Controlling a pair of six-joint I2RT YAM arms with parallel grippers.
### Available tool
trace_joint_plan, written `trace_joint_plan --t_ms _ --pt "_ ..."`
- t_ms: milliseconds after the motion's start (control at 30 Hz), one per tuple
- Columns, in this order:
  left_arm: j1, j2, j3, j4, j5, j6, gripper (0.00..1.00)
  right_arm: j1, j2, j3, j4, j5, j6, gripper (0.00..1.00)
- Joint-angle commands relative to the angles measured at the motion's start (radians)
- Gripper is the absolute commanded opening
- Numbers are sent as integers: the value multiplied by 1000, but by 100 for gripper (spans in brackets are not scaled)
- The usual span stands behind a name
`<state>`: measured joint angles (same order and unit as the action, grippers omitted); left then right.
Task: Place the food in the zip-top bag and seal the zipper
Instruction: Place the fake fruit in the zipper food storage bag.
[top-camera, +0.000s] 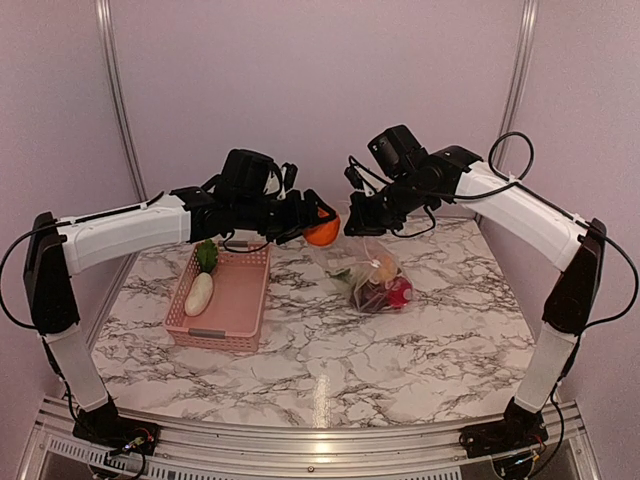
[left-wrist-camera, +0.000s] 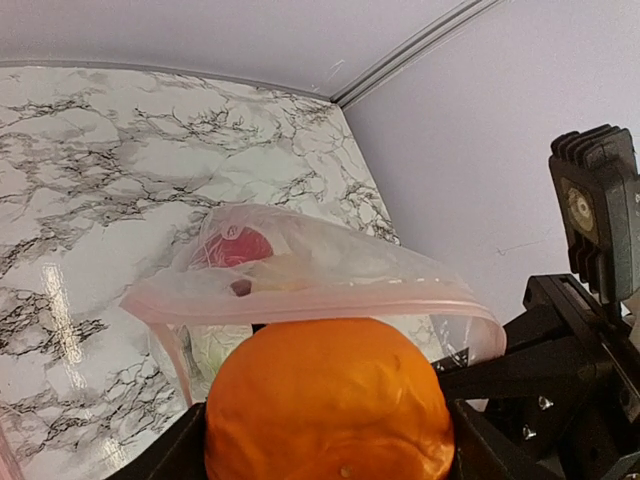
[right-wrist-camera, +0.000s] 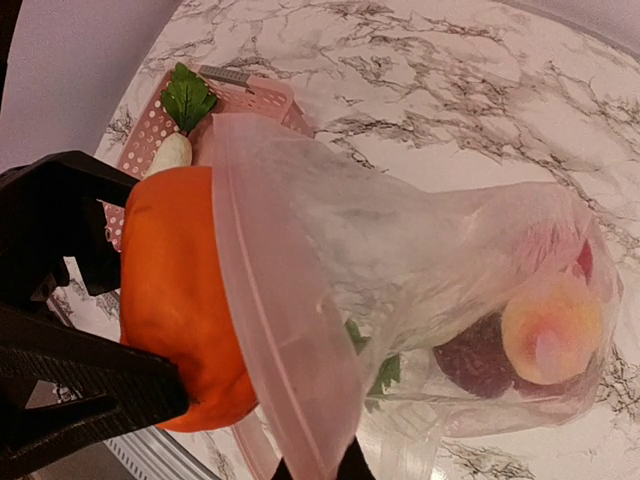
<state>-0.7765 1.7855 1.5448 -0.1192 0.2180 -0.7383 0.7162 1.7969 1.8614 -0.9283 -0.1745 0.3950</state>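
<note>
Nearest: orange (left-wrist-camera: 330, 410) clamped in left gripper (left-wrist-camera: 325, 452), just at the zipper (left-wrist-camera: 300, 297) lip of the zip-top bag (left-wrist-camera: 330, 255). The right gripper (top-camera: 358, 226) pinches the rim, holding the mouth up and open. Inside lie a red piece (left-wrist-camera: 245, 248) and a dark brown piece (right-wrist-camera: 478, 358). Advice: push centred past the lip before release, or it may roll out. A white radish (top-camera: 199, 293) lies in the pink basket (top-camera: 240, 305).

No legible txt, labels or nos. anywhere.

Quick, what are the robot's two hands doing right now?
Left gripper: shut on the orange.
Right gripper: shut on the zip-top bag at its mouth edge.
</note>
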Motion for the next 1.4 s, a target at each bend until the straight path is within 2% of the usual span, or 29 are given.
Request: trace_joint_plan --t_ms 0,167,333,533,700,933,1167,1367 --pt "-10 -33 32 2 16 -1 56 2 -42 13 19 14 19 0" --pt "-14 -79 12 -7 54 20 55 -7 -45 12 30 8 27 0" --pt "-15 -60 12 -59 61 13 53 -9 -47 15 45 -4 30 0" --pt "-15 -2 62 -127 2 -8 50 -10 -42 30 46 -9 33 0" --pt "-15 37 103 -163 -47 -27 51 -11 -42 39 40 -17 33 0" --pt "-15 117 217 -238 -120 -78 69 -11 -54 35 49 -30 51 0" --pt "-16 140 349 -280 -137 -67 98 -28 -69 13 70 -60 83 0" --pt "-18 61 318 -207 -117 -37 99 -44 -77 2 81 -70 93 0"
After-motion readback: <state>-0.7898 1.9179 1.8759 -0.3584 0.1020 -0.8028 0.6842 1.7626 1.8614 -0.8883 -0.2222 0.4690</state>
